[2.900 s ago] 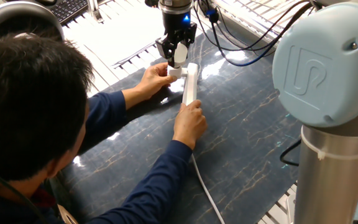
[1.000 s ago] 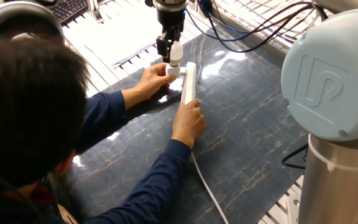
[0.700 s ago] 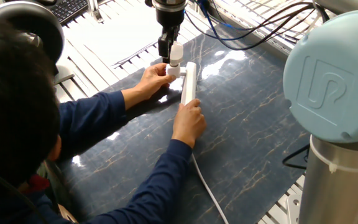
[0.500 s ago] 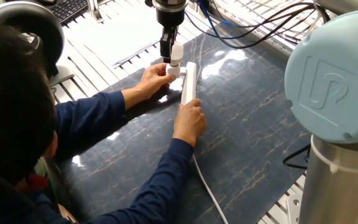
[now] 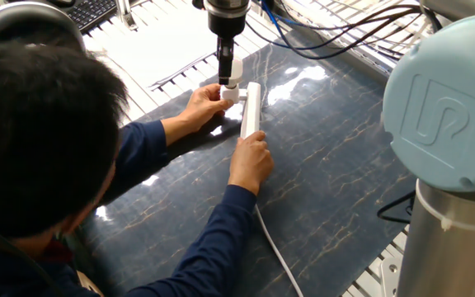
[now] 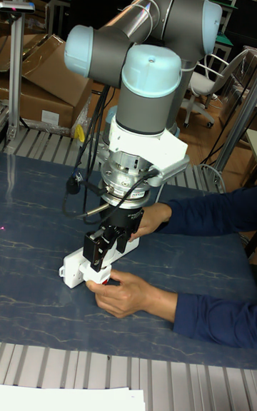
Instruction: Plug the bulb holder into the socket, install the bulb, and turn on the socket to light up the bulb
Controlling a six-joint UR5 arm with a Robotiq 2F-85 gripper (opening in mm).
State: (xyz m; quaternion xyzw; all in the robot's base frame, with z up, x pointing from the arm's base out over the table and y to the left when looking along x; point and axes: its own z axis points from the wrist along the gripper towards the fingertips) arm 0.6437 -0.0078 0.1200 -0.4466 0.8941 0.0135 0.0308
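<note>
1. Dark hair of a person [image 5: 39, 132] fills the near left of the fixed view, with blue sleeves stretched out over the table [image 5: 336, 165].
2. Marbled dark blue sheeting is seen covering that table, and a white cord [image 5: 275, 252] is laid across it from the near edge up to the socket [image 5: 251, 111].
3. Pressed on the near end of the socket is one hand [image 5: 250, 161] of the person; in the tall fixed view the other hand [image 6: 125, 293] is seen at the strip's end, beside something small and red.
4. Laid lengthwise away from the camera, the socket is shown as a long white strip [image 6: 71, 268] standing on its long edge on the table.
5. Held at the far end by the other hand [image 5: 200, 107] is the bulb holder [image 5: 231, 95], a small white block set against the side of the strip.
6. Directly above the holder, the bulb [image 5: 232, 73] is seen upright by the gripper [image 5: 228, 69], the fingers being opened wide at its white body; whether the neck is already seated in the holder cannot be told.
7. Black cables are seen trailing from the wrist toward the far right, and the arm's pale blue joint [image 5: 444, 91] is blurred large at the right edge.
</note>
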